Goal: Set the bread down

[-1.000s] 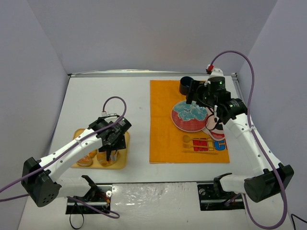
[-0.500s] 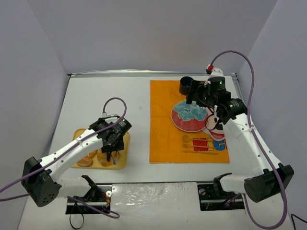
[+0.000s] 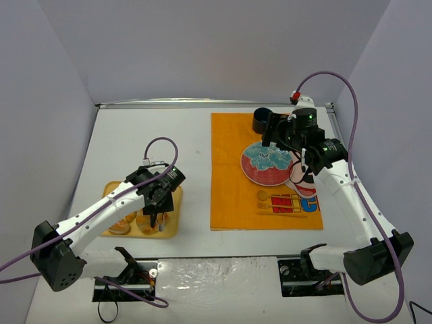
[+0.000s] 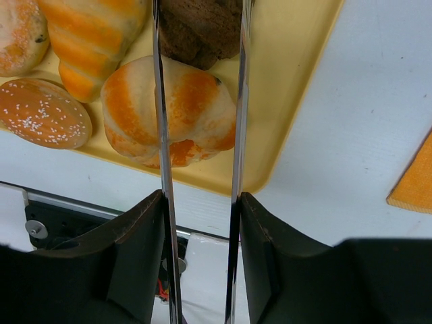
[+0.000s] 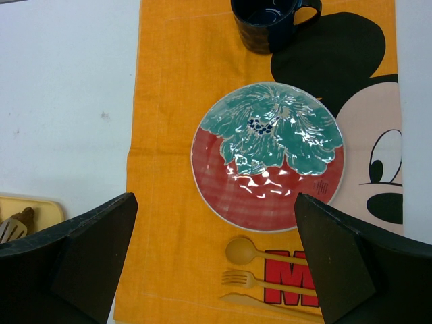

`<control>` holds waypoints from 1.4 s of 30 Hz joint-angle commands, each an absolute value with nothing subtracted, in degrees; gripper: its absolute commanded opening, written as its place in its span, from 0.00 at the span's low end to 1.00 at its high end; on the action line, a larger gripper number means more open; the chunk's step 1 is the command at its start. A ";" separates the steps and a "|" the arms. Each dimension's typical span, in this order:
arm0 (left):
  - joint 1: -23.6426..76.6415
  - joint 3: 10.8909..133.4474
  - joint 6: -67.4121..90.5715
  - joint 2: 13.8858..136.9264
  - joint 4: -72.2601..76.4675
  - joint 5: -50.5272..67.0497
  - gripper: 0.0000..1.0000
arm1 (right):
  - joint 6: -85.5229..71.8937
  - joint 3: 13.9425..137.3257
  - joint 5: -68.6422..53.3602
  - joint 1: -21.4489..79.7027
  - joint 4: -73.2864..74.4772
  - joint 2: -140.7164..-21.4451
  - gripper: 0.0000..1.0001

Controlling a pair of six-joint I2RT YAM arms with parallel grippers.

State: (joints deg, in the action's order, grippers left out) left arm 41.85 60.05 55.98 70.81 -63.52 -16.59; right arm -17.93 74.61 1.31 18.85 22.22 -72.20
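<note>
The bread (image 4: 200,28), a dark chocolate-brown piece, lies at the far end of the yellow tray (image 4: 290,81). My left gripper (image 4: 201,202) is shut on metal tongs (image 4: 160,135), and the two blades reach out on either side of the bread; whether they touch it I cannot tell. In the top view the left gripper (image 3: 156,202) hangs over the tray (image 3: 177,202) at the left. My right gripper (image 5: 216,270) is open and empty, hovering above the red and green plate (image 5: 270,196); in the top view it (image 3: 283,138) is over the plate (image 3: 266,165).
Orange-striped rolls (image 4: 179,111) and a sesame bun (image 4: 44,115) share the tray. An orange placemat (image 3: 229,196) carries the plate, a dark mug (image 3: 261,120) and yellow cutlery (image 5: 263,277). The table's near edge lies just below the tray.
</note>
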 commanded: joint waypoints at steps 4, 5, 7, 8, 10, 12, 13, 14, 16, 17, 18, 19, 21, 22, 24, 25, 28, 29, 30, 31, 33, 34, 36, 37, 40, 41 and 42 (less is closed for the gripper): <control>42.10 68.15 55.13 68.30 -68.09 -22.68 0.00 | -17.49 75.59 2.29 19.25 20.83 -70.84 1.00; 42.10 68.93 54.87 68.29 -68.36 -23.08 0.00 | -17.49 75.59 2.20 19.25 20.83 -70.84 1.00; 42.10 70.66 54.32 68.49 -69.42 -24.42 0.00 | -17.40 75.59 2.22 19.31 20.83 -70.84 1.00; 42.10 71.29 54.24 68.63 -69.69 -24.69 0.00 | -17.43 75.59 2.28 19.25 20.83 -70.81 1.00; 42.10 72.63 53.75 69.20 -69.95 -24.95 0.00 | -17.49 75.51 2.44 19.25 20.83 -70.68 1.00; 42.10 73.33 53.58 69.64 -70.01 -24.96 0.00 | -17.40 75.51 2.39 19.34 20.92 -70.66 1.00; 42.10 73.52 53.43 69.79 -69.84 -24.98 0.00 | -17.40 75.59 2.47 19.34 20.92 -70.66 1.00; 42.10 73.72 53.39 69.83 -69.67 -25.06 0.00 | -17.40 75.59 2.51 19.34 20.92 -70.61 1.00; 42.10 74.21 53.28 69.95 -69.45 -25.14 0.00 | -17.48 75.59 2.55 19.34 20.92 -70.65 1.00; 42.10 74.44 53.22 70.09 -69.31 -25.14 0.00 | -17.45 75.59 2.55 19.29 20.92 -70.66 1.00; 42.10 74.63 53.15 70.27 -69.15 -25.14 0.00 | -17.41 75.57 2.55 19.26 20.93 -70.66 1.00; 42.10 74.69 53.03 70.51 -69.03 -25.14 0.00 | -17.47 75.51 2.55 19.32 20.99 -70.66 1.00; 42.10 75.17 52.97 70.87 -68.46 -25.14 0.00 | -17.40 75.60 2.47 19.26 20.99 -70.66 1.00; 42.10 75.29 52.85 71.06 -68.39 -25.14 0.00 | -17.40 75.66 2.53 19.32 20.93 -70.66 1.00; 42.10 76.00 52.62 71.58 -68.18 -25.14 0.00 | -17.47 75.67 2.68 19.27 20.99 -70.73 1.00; 42.10 76.51 52.49 71.85 -68.15 -25.14 0.00 | -17.45 75.71 2.72 19.25 21.01 -70.79 1.00; 42.10 77.86 52.18 72.40 -68.09 -25.35 0.00 | -17.49 75.83 2.75 19.27 21.01 -70.99 1.00; 42.10 78.16 52.11 72.57 -68.02 -25.40 0.00 | -17.49 75.95 2.77 19.30 21.06 -70.97 1.00; 42.10 78.41 52.00 72.75 -67.91 -25.38 0.00 | -17.51 76.11 2.95 19.32 21.15 -70.89 1.00; 42.10 78.65 51.92 72.91 -67.83 -25.34 0.00 | -17.55 76.31 3.27 19.28 21.26 -70.81 1.00; 42.10 79.01 51.80 73.21 -67.53 -25.14 0.00 | -17.52 76.46 3.75 19.25 21.42 -70.58 1.00; 42.10 79.19 51.72 73.38 -67.40 -25.02 0.00 | -17.51 76.48 4.01 19.26 21.46 -70.44 1.00; 42.10 79.64 51.51 73.74 -67.32 -24.87 0.00 | -17.58 76.55 4.68 19.33 21.53 -70.22 1.00; 42.10 79.86 51.48 73.76 -67.22 -24.77 0.00 | -17.59 76.55 5.00 19.26 21.54 -70.12 1.00; 42.10 81.49 50.55 75.04 -66.89 -24.44 0.00 | -17.96 76.46 6.72 19.22 21.82 -69.65 1.00; 42.13 82.30 50.18 75.56 -66.73 -24.32 0.00 | -18.05 76.46 7.25 19.16 21.88 -69.46 1.00; 42.19 83.13 49.98 75.91 -66.62 -24.25 0.00 | -18.12 76.46 7.64 19.16 21.88 -69.34 1.00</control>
